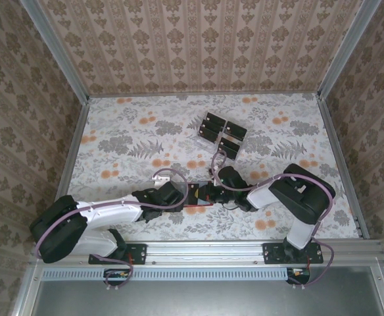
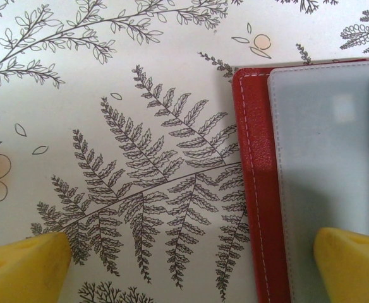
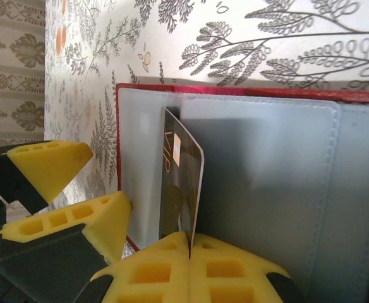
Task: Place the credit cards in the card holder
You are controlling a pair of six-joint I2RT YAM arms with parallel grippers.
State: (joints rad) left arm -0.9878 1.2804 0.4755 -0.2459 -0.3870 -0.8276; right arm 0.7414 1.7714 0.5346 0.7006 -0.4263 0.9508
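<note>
Right fingers (image 3: 235,271) pinch a black card (image 3: 181,183) in the wallet (image 3: 266,189); left fingers (image 2: 352,265) gape wide astride its edge. Unpinned, it could slide, jamming the card.

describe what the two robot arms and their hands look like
The left arm and right arm have white shell segments, black joints and black bases on a silver rail. A thin mauve cable runs along each. The left hand and right hand are black with chunky yellow wedge-shaped fingers, moulded with square hollow cells.
</note>
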